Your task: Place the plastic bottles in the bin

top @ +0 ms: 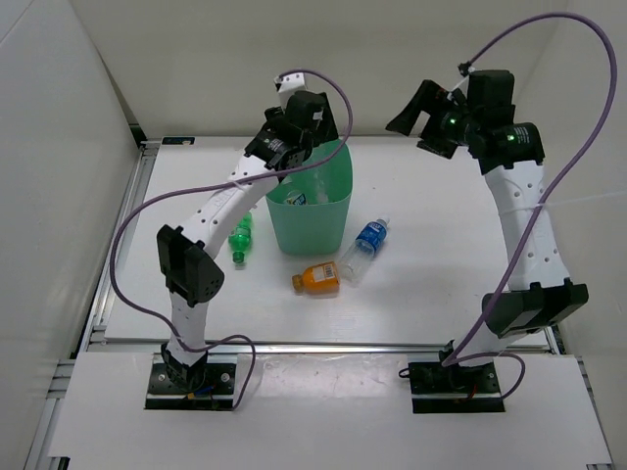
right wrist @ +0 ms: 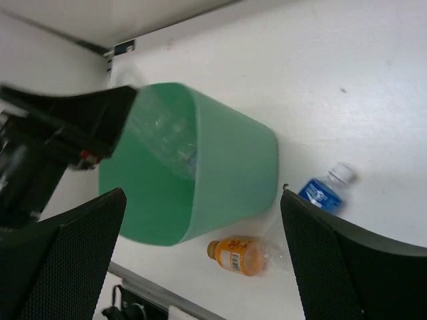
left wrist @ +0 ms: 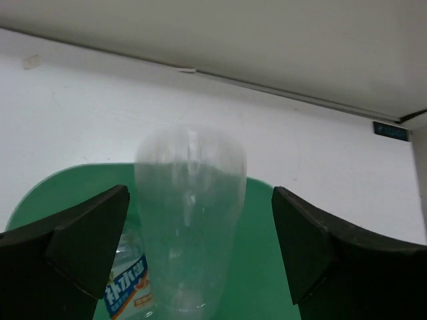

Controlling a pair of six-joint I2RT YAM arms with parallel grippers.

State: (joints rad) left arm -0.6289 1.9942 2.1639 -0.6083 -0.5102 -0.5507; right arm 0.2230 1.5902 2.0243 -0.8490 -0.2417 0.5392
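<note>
The mint-green bin [top: 323, 220] stands mid-table. My left gripper [top: 286, 147] hangs over its rim, open. In the left wrist view a clear bottle [left wrist: 190, 220] sits between the spread fingers [left wrist: 87, 240] with a gap on each side, over the bin's inside [left wrist: 260, 267]; its cap is hidden. A white-labelled clear bottle [left wrist: 127, 280] lies in the bin. My right gripper [top: 416, 113] is raised, open and empty. On the table lie a green bottle [top: 240, 240], an orange bottle [top: 316, 279] and a blue-labelled bottle [top: 364, 247]. The right wrist view shows the bin [right wrist: 227, 173], the orange bottle [right wrist: 240, 255] and the blue-labelled bottle [right wrist: 323, 193].
White walls close in the table on the left, back and right. A metal rail [top: 323, 343] runs along the table's near edge. Purple cables [top: 558, 166] loop from both arms.
</note>
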